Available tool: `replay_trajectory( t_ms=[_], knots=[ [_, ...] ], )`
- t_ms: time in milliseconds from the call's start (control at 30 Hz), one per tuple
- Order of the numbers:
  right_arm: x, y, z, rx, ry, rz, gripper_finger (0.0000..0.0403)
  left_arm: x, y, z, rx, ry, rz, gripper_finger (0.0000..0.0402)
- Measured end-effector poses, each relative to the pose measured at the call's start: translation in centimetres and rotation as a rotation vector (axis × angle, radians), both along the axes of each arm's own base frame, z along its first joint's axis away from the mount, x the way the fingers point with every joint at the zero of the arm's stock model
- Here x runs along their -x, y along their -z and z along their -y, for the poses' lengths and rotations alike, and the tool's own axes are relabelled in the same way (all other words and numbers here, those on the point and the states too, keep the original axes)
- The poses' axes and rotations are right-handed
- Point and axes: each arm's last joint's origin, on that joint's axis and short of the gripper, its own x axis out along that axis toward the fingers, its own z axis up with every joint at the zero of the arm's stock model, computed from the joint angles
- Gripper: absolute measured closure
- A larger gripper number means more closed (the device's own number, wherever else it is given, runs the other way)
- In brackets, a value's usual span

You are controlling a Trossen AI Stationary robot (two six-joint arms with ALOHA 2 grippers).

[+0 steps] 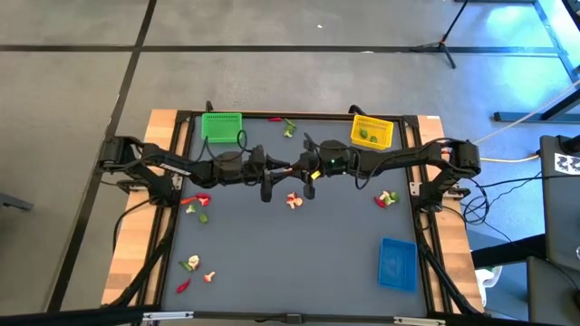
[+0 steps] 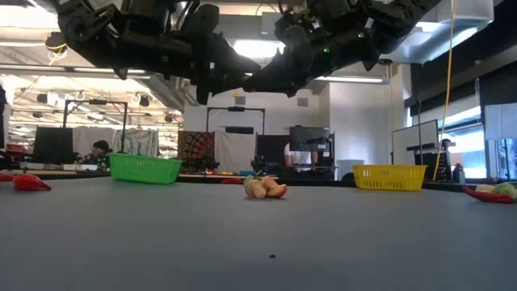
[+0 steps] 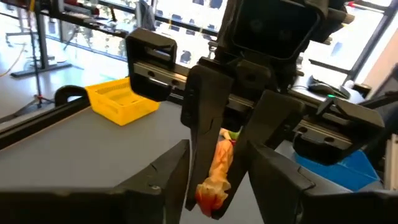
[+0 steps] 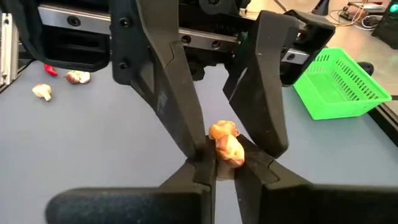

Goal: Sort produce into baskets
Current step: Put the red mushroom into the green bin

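Piece: orange-beige toy vegetable (image 4: 226,144) lying on the table at centre, below both grippers.
Handling: likely light, hard, slick plastic; best pinched across its thick middle.
Right gripper (image 4: 219,163): fingers shut, empty.
Left gripper (image 3: 214,180): fingers apart, above piece.
Baskets: green basket (image 1: 221,126), yellow basket (image 1: 372,132), blue basket (image 1: 397,263).

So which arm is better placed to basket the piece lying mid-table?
Either, probably: neither gripper holds the orange-beige piece; it lies on the table below both.
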Motion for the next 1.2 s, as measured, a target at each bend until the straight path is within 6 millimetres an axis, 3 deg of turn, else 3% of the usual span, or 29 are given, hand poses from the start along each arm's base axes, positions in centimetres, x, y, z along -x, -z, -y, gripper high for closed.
replay_trajectory(
  t_ms=[367,567,800,1000,1200],
  knots=[
    [0.0,0.0,0.0,-0.007,-0.009,-0.001,0.037,0.0,0.2,0.0,-0.055,0.009,-0.031,0.0392],
    [0.0,0.0,0.0,-0.038,0.004,-0.003,0.036,0.0,0.2,0.0,-0.069,0.015,-0.036,0.0395],
    [0.2,0.2,0.1,-0.069,0.074,-0.046,0.0297,0.3,-0.2,0.0,-0.081,0.012,-0.037,0.0398],
    [1.3,0.5,0.4,-0.012,0.171,-0.183,0.0254,1.4,-2.3,-0.4,-0.085,-0.023,0.019,0.0396],
    [2.9,0.7,0.4,-0.009,0.264,-0.333,0.0247,3.5,-4.0,-1.6,-0.134,-0.139,-0.05,0.0398]
  ],
)
